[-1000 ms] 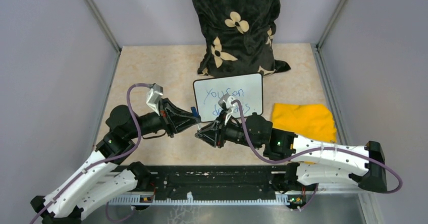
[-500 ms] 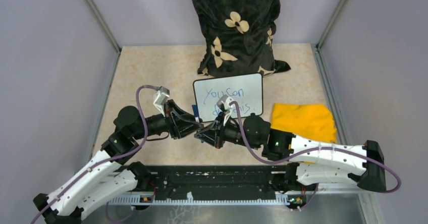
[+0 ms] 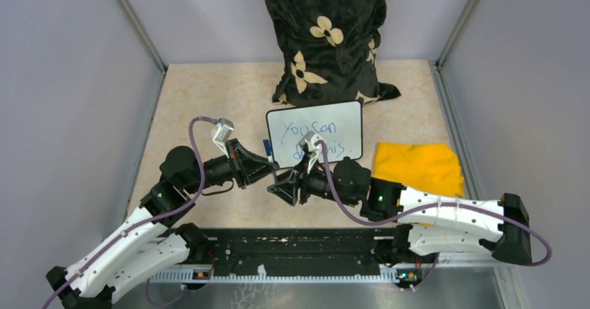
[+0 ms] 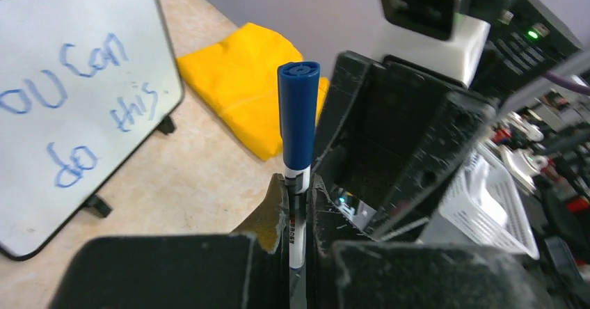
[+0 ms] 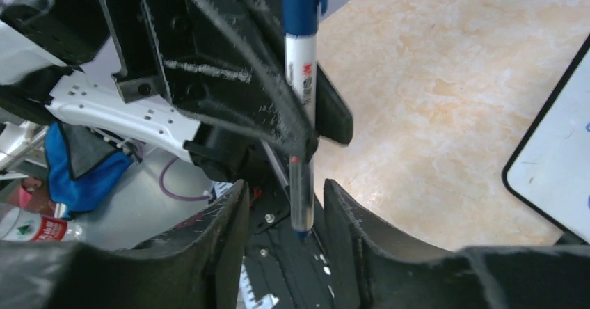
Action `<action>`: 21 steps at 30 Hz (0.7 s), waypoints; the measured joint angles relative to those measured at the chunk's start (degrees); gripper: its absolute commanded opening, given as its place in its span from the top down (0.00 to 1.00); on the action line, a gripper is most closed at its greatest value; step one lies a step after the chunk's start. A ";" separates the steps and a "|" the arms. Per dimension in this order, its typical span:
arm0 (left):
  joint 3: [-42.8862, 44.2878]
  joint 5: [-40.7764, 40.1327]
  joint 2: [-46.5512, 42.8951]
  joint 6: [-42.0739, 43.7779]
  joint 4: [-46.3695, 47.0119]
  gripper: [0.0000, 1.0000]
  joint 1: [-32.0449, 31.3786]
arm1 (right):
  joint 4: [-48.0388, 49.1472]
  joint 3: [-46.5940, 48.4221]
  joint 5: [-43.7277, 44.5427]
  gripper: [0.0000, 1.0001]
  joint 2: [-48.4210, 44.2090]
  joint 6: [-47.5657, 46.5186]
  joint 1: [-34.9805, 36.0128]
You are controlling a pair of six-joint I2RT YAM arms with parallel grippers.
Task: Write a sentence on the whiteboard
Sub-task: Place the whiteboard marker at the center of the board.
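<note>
Whiteboard [image 3: 327, 117] propped on feet, mid desk [image 3: 209, 93]; sentence [image 3: 309, 129] looks complete. Left claw [image 4: 299, 192] clamped on capped marker [image 4: 298, 114], upright, likely for handoff. Right claw [image 5: 285, 199] spread, straddling marker tail, no grip.

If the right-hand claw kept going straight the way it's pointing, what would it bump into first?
Most likely the marker, whose end stands between the open fingers of the right gripper; just behind it is the left gripper clamping it. Depth is unclear.
</note>
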 measured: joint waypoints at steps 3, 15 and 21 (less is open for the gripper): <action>1.14 -5.53 0.17 1.05 -3.80 1.00 0.02 | -1.90 0.02 1.01 0.38 0.00 0.20 -0.02; 13.84 -41.66 13.55 4.39 -31.45 1.00 0.59 | -17.75 -3.08 22.40 0.34 -10.47 5.70 -0.02; 13.29 -44.09 21.75 6.27 -37.97 1.00 9.60 | -20.81 -7.23 32.33 0.34 -12.96 8.37 -0.02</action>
